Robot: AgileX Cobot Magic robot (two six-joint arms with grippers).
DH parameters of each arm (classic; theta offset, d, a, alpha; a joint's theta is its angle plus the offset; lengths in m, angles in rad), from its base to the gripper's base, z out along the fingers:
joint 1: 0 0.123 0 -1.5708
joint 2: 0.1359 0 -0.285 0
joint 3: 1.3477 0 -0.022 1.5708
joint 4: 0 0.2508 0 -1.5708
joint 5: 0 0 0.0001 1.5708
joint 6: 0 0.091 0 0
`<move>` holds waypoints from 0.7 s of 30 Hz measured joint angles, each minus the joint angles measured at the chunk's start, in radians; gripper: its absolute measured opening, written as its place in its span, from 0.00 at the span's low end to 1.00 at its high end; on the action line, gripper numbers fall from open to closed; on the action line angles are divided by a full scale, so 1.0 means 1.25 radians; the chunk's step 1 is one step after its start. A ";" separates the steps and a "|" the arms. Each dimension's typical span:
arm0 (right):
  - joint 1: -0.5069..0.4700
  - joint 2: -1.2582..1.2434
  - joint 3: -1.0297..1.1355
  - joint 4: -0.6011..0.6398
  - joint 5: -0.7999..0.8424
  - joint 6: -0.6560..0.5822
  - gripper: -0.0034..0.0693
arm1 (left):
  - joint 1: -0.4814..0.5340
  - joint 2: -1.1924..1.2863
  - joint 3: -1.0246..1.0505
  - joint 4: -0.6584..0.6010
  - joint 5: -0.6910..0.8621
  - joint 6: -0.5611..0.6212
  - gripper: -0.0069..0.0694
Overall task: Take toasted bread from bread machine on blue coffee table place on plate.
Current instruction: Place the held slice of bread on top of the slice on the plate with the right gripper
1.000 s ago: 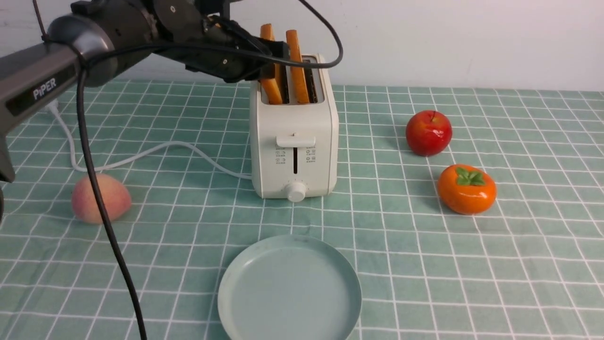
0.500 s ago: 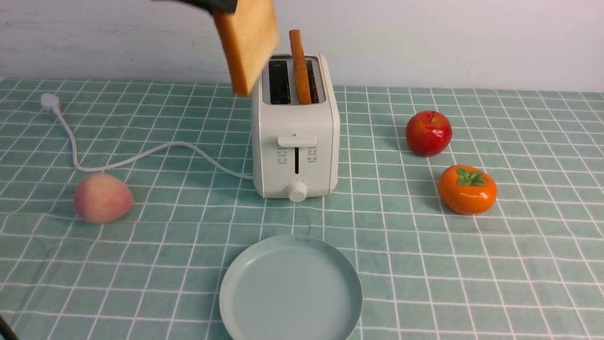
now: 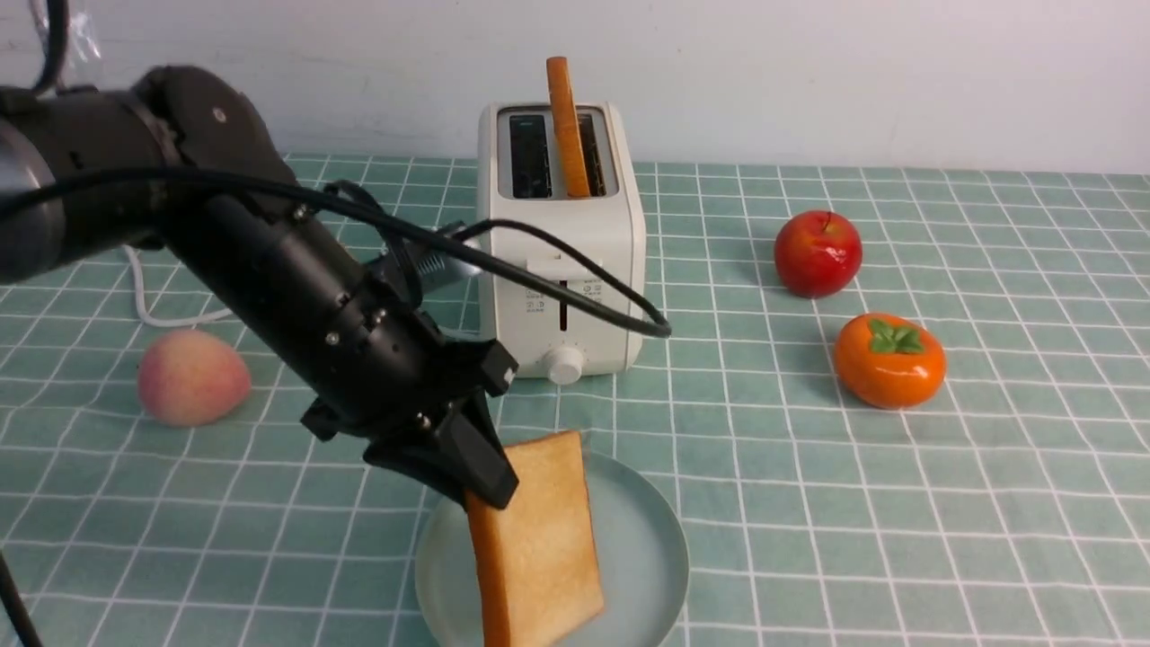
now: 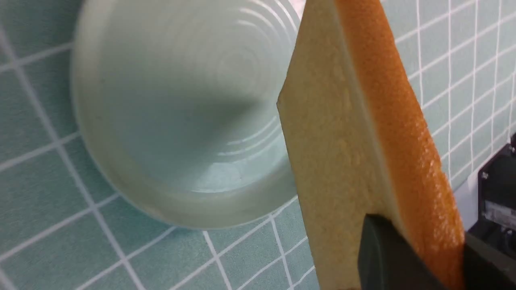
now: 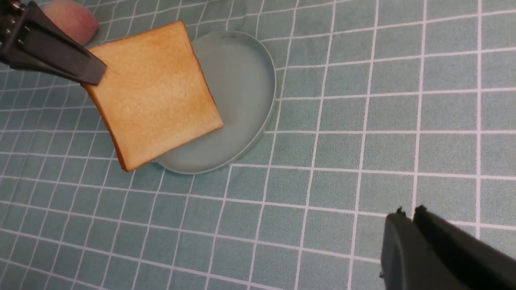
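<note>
The left end effector (image 3: 490,490) is closed on one corner of a slice of toasted bread (image 3: 544,530), its two dark fingers pressing the pale faces from both sides. This held slice hangs tilted over the plate (image 3: 642,539), with the orange-brown crust turned to the robot's left; whether its lower edge touches the plate I cannot tell, because it leaves the front view. The plate lies on the worktop (image 3: 898,503) just in front of the bread machine (image 3: 561,261). In the bread machine the right slot (image 3: 595,153) has the second slice (image 3: 566,126) standing upright and rising well above the top, while the left slot (image 3: 530,155) is empty. The right end effector (image 5: 415,225) appears in its own wrist view – jaws pressed together, holding nothing, above bare cloth beside the plate. A peach (image 3: 191,376) lies left of the bread machine; an apple (image 3: 816,253) and a persimmon (image 3: 889,359) lie to its right
</note>
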 joint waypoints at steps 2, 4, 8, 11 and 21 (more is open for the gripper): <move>0.000 0.000 0.000 0.000 0.000 0.000 0.10 | 0.000 0.018 0.004 -0.013 -0.007 0.006 0.20; 0.000 0.000 0.000 0.000 0.000 0.000 0.10 | 0.000 0.025 0.004 -0.018 -0.011 0.001 0.20; 0.000 0.000 0.000 0.000 -0.001 0.000 0.11 | 0.000 0.034 0.004 -0.008 -0.064 -0.013 0.28; 0.000 0.002 -0.004 0.001 -0.018 0.000 0.12 | 0.000 0.038 0.004 0.024 -0.100 -0.031 0.43; 0.000 0.164 -0.216 -0.001 0.044 0.017 0.19 | 0.000 0.033 -0.064 0.260 -0.054 -0.203 0.66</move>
